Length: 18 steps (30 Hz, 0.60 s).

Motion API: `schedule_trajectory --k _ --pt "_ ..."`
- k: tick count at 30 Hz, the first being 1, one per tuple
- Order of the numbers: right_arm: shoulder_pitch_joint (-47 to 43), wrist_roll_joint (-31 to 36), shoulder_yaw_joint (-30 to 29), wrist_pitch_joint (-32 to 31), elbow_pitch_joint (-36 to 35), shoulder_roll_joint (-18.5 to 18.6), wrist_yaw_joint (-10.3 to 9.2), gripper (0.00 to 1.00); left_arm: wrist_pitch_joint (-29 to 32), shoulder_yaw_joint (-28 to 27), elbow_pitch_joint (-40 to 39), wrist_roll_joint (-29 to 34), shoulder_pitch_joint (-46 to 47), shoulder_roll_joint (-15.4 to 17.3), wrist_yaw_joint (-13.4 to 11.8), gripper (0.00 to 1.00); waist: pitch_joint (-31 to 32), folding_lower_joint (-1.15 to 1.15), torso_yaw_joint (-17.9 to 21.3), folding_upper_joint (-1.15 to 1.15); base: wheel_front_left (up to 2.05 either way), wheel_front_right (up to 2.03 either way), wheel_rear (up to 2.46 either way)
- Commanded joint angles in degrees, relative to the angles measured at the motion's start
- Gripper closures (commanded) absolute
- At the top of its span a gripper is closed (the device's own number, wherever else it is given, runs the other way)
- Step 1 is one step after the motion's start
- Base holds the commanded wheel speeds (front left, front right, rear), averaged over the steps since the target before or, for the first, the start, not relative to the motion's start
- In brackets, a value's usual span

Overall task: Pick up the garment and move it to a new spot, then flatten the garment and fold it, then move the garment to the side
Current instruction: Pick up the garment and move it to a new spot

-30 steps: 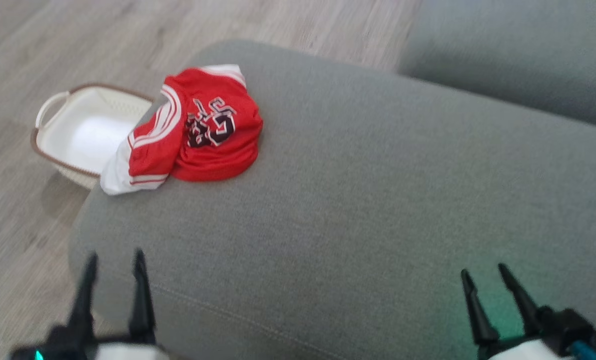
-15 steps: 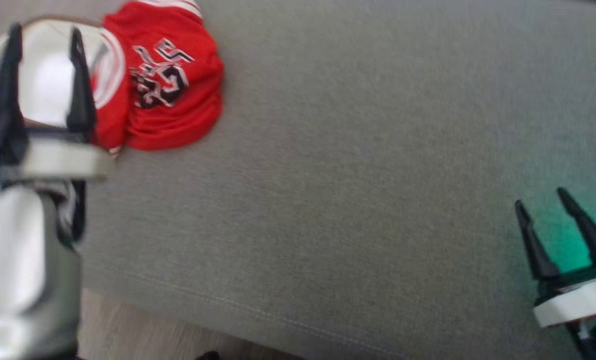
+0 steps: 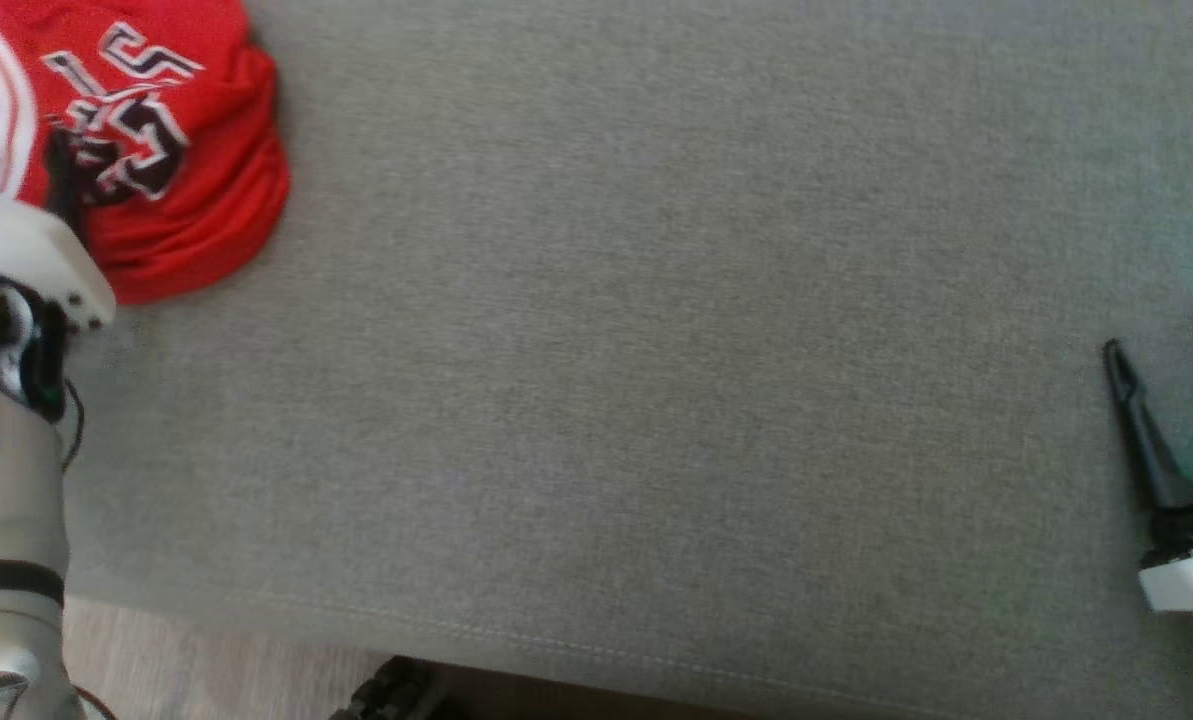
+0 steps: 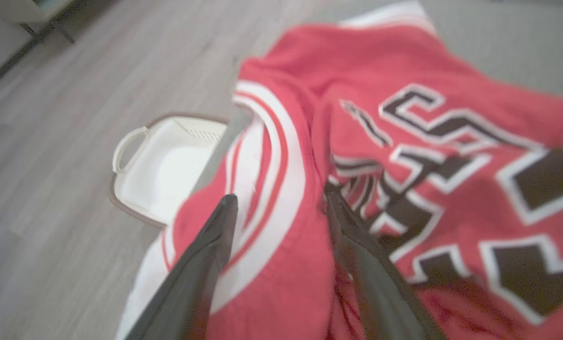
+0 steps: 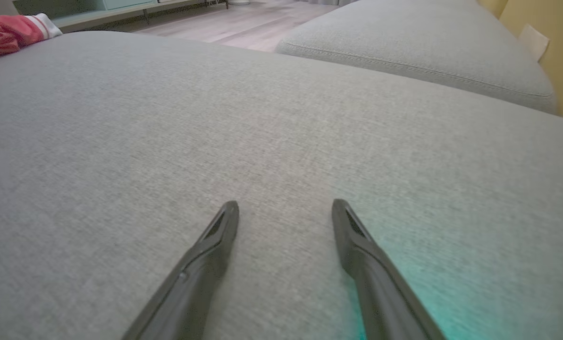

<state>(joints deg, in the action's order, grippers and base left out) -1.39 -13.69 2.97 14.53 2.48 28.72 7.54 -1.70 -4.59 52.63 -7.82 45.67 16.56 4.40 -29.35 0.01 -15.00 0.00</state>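
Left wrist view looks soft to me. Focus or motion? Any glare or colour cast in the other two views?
Left wrist view: garment, fingers and the basket behind all soft, so likely motion rather than focus. Head view: slight smear, green glow on the sofa cushion beside the right gripper. Right wrist view: sharpest, weave readable, same teal glow at lower right; no glare.

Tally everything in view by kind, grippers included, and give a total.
Jersey: 1
Basket: 1
Cushions: 2 (near cushion, far cushion)
Grippers: 2 (left gripper, right gripper)
Total: 6
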Motion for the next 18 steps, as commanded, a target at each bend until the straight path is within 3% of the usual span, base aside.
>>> schedule_trajectory --k 1,6,7,8,14,18 --pt "-0.9 -0.49 0.03 0.47 -1.42 2.17 -0.05 0.0 0.38 -1.69 0.35 -0.03 1.91 4.34 0.01 0.0 -1.46 -0.01 1.37 0.0 0.0 0.0 0.0" --pt "-1.61 -0.6 -0.15 0.47 -1.88 2.53 -0.05 0.0 -3.75 -1.44 6.28 0.48 2.33 5.88 -1.21 0.03 -1.22 -0.01 3.11 0.0 0.0 0.0 0.0" --pt "-1.62 -0.61 -0.16 0.47 -1.85 2.4 -0.05 0.0 -5.66 -1.35 6.84 0.64 2.14 6.21 -1.43 0.58 -0.96 -0.01 3.41 0.0 0.0 0.0 0.0" --pt "-1.66 -0.63 -0.14 0.47 -1.8 2.24 -0.05 0.0 -7.76 -1.39 7.3 0.68 1.97 6.43 -1.79 1.0 -0.65 -0.01 3.6 0.0 0.0 0.0 0.0" --pt "-1.89 -0.58 1.34 0.47 -0.56 0.25 -0.05 0.0 -13.04 -0.02 5.38 1.9 2.24 7.63 -1.46 1.0 3.78 -0.01 4.25 0.0 0.0 0.0 0.0" --pt "-0.95 -0.48 3.92 0.47 0.88 -2.28 -0.05 0.0 -13.26 1.38 -2.76 3.25 1.96 9.12 -0.28 1.0 8.84 -0.01 5.75 0.0 0.0 0.0 0.0"
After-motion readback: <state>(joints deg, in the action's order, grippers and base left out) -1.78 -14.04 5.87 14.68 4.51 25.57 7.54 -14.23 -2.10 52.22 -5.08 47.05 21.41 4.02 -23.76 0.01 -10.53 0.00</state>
